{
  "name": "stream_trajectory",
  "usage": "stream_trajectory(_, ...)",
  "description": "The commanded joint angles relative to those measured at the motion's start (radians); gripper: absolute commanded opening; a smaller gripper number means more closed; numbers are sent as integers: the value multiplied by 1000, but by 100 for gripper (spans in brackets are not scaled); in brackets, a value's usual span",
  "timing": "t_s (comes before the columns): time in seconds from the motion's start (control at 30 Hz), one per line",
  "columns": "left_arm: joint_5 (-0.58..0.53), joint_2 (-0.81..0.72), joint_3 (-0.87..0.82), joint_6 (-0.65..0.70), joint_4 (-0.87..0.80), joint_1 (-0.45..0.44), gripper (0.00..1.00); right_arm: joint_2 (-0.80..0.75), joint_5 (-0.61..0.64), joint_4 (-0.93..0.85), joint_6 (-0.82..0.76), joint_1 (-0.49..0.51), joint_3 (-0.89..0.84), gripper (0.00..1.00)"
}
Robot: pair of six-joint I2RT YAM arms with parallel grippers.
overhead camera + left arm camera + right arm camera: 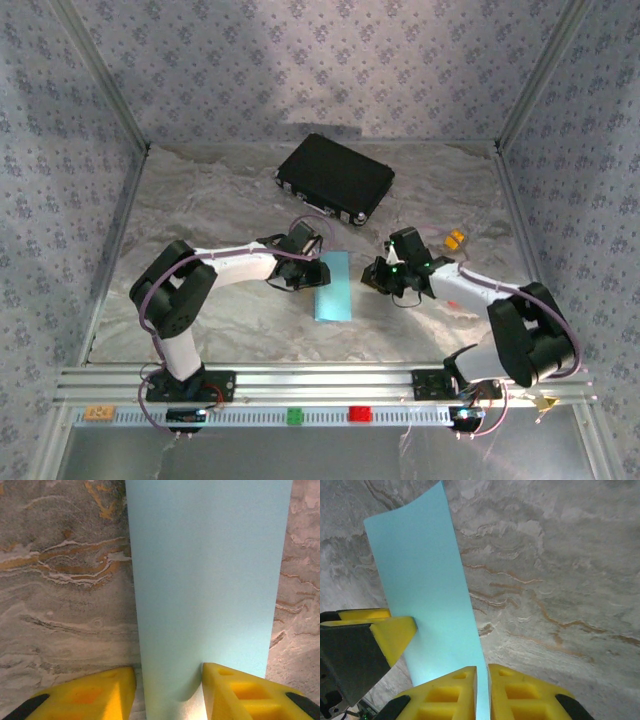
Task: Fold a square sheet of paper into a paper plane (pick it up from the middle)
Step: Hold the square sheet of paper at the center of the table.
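The square sheet of paper (333, 287) is light blue and reads as a long narrow rectangle on the marbled table between the two arms. In the left wrist view the sheet (205, 580) runs away from my left gripper (169, 672), which is open; one yellow finger is on the paper and the other is beside its edge on the table. My left gripper (305, 272) is at the sheet's left side. My right gripper (481, 672) is closing beside the sheet's right edge (425, 590), which curves upward. My right gripper (375, 275) sits just right of the sheet.
A black hard case (335, 178) lies at the back centre. A small orange block (455, 239) sits behind the right arm. Green (295, 416) and red (359, 413) blocks rest on the front rail. Patterned walls close in the left, right and back.
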Motion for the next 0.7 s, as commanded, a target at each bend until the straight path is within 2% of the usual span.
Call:
stream_trajectory(0.0,-46,70,-18,17,-8,-9,42,27,-19,15,-19,17,40,14)
stream_trajectory(0.3,-45,74,-19,16,-4,-10,42,74,-37,45,-26,44,57,12)
stream_trajectory(0.53,-45,75,-20,15,-4,-12,42,155,-47,79,-34,86,92,0)
stream_trajectory(0.67,-45,73,-21,16,-6,-12,42,203,-41,86,-43,107,119,0)
